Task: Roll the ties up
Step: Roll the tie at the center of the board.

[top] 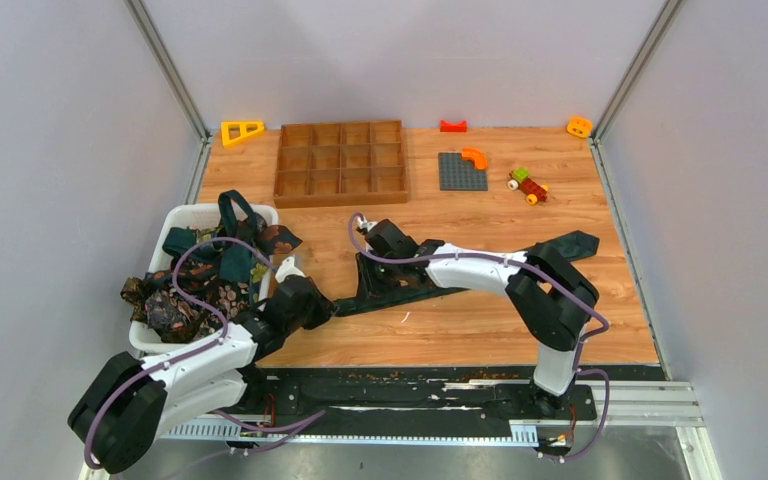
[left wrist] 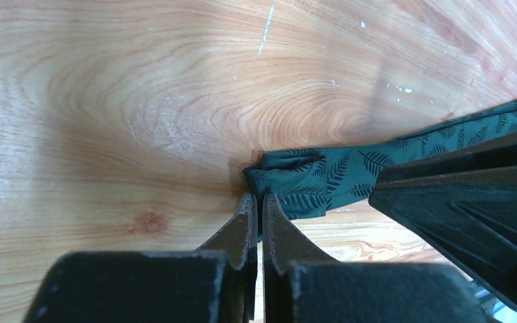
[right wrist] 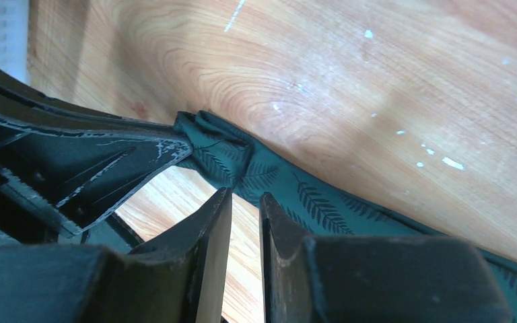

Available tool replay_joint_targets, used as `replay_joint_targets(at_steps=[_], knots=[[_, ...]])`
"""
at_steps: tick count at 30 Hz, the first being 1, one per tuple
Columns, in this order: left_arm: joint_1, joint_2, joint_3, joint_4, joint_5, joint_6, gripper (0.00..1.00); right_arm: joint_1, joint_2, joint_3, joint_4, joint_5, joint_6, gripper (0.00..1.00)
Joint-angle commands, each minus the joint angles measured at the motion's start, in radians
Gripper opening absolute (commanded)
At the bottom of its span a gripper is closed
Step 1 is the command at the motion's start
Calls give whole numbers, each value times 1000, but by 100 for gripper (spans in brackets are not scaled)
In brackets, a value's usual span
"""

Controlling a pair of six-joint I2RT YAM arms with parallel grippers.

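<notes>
Green tie (top: 572, 243): a dark green, fern-printed tie lies flat on the tabletop (top: 460, 335). It runs from its wide end on the right, passes under the right arm, and ends in a narrow end near the left arm.
Narrow end: it is folded over on itself into a small bunch. Both wrist views show this part of the tie up close, the left (left wrist: 296, 180) and the right (right wrist: 215, 145).
Left jaws: pressed shut, with the fingertips (left wrist: 248, 205) right at the edge of the bunch. I cannot tell whether any fabric is nipped between them.
Right jaws: a narrow gap with bare wood showing through it and nothing held. The tips sit just short of the tie, beside the bunch and close to the left jaws.
Other ties (top: 210, 280): a tangled heap of teal, dark and brown-patterned ties in a white bin (top: 186, 212) at the left edge, with some draping over its rim.
Wooden tray (top: 341, 162): gridded into compartments, on the far side of the tabletop.
Grey baseplate (top: 460, 172): to the right of the tray, with an orange curved piece (top: 475, 157) on its corner.
Toy car (top: 528, 185): just right of the baseplate.
Far edge: a yellow triangle (top: 241, 131), a red piece (top: 453, 126) and an orange block (top: 579, 126).
</notes>
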Motion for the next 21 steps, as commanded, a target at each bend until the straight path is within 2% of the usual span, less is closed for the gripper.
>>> replay_joint_targets(at_steps=[1,8,21], knots=[[3,-14,45,-57,-39,38,0,32,-30,53,-16,4,-16,22],[3,-25,56,-80,-45,50,0,51,43,87,7,-16,-6,16],[2,-58,68,-119,-54,66,0,51,134,116,14,-17,-9,12]])
